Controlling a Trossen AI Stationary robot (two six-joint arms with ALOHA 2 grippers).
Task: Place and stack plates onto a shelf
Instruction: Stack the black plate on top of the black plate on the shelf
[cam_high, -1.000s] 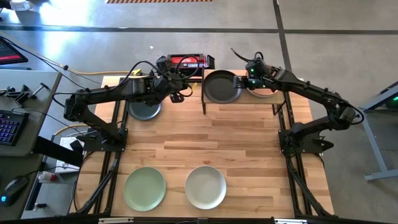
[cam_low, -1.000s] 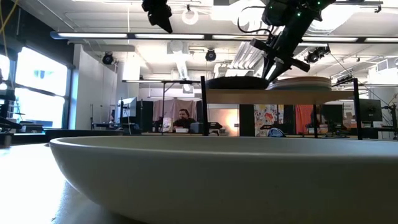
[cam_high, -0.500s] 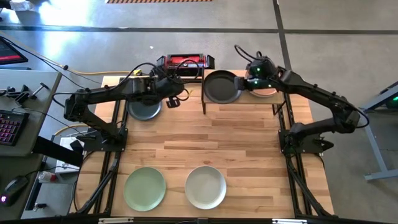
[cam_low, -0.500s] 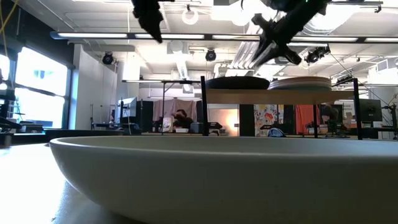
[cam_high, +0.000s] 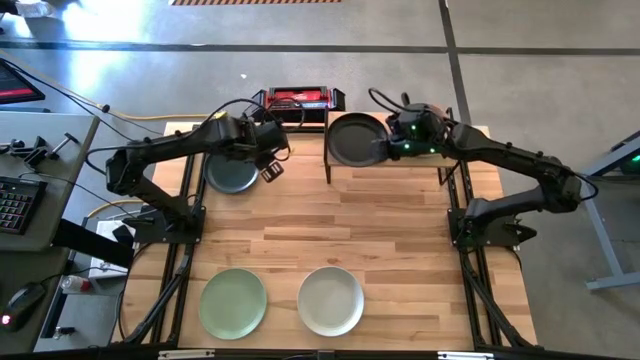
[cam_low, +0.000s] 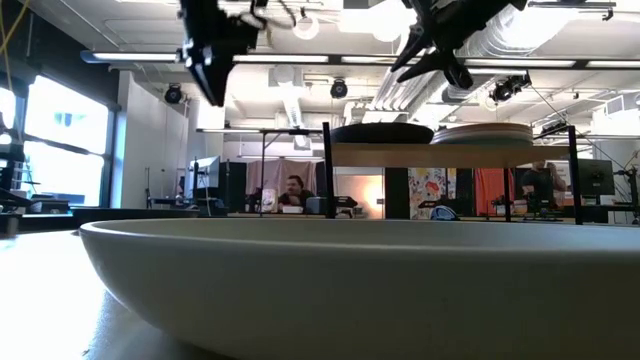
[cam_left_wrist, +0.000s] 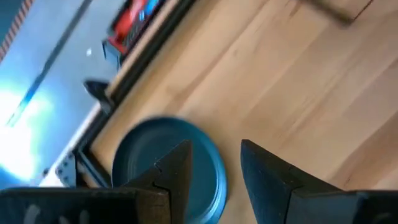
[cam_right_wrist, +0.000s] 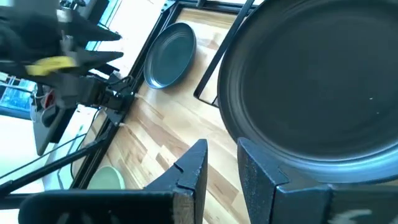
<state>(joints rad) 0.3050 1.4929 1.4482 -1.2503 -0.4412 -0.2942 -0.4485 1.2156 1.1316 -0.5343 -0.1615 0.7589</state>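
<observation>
A grey-blue plate (cam_high: 230, 175) lies flat on the table at the far left. My left gripper (cam_high: 270, 167) hangs open just right of it, pointing steeply down; in its wrist view (cam_left_wrist: 216, 152) the fingertips stand above the plate's (cam_left_wrist: 149, 168) rim, apart from it. The shelf (cam_low: 430, 153) at the far edge carries a black plate (cam_high: 352, 138) and a pale stack (cam_low: 482, 133). My right gripper (cam_high: 386, 149) hovers over the black plate's (cam_right_wrist: 311, 81) right edge, narrowly open (cam_right_wrist: 221, 149) and empty. A light green plate (cam_high: 232, 303) and an off-white plate (cam_high: 330, 300) rest near the front edge.
A red-and-black box (cam_high: 300, 98) sits beyond the table's far edge, left of the shelf. The shelf's thin black posts (cam_low: 326, 170) stand at its corners. Bare wood (cam_high: 340, 215) fills the table's middle. A person sits in the room behind (cam_low: 293, 188).
My left gripper has come down and toward the grey-blue plate, rolling at the wrist. My right gripper has risen off the shelf's right-hand stack and swung left, over the black plate's edge. No plate has moved.
</observation>
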